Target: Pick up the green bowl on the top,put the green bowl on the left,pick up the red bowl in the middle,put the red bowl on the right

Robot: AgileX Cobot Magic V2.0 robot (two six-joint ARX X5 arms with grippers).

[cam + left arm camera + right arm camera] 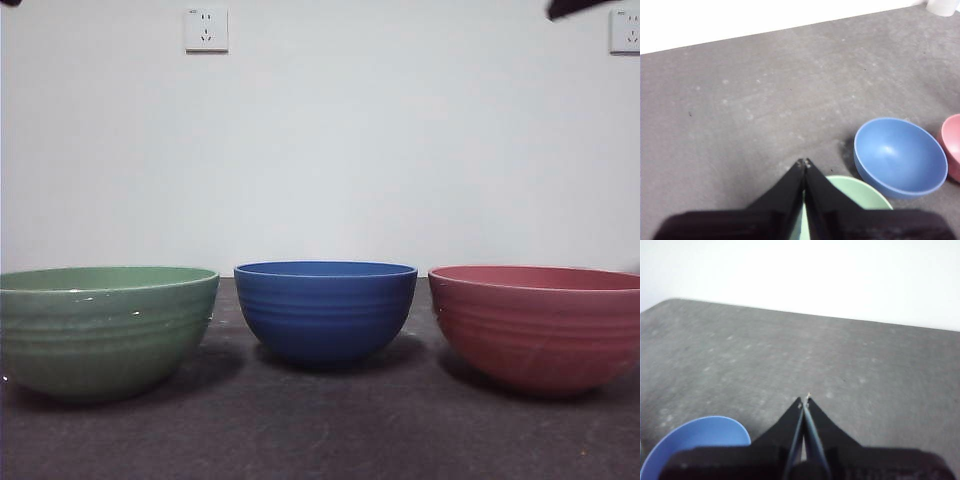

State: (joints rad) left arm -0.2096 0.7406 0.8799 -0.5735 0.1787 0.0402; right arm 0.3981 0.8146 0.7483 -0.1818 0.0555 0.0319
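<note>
Green bowl [105, 330], lower left of frame: muted sage, faint horiz. ribs, glossy specks. Blue bowl [325, 310], centre: deep blue, ribbed. Red bowl [540, 325], lower right: dusty pinkish-red, ribbed. Table [320, 430]: dark grey, perhaps mottled. Wall [400, 130] w/ sockets: white.

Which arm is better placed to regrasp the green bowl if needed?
Left. The left gripper, fingers shut, hangs over the green bowl; the right wrist view shows only the blue bowl.
</note>
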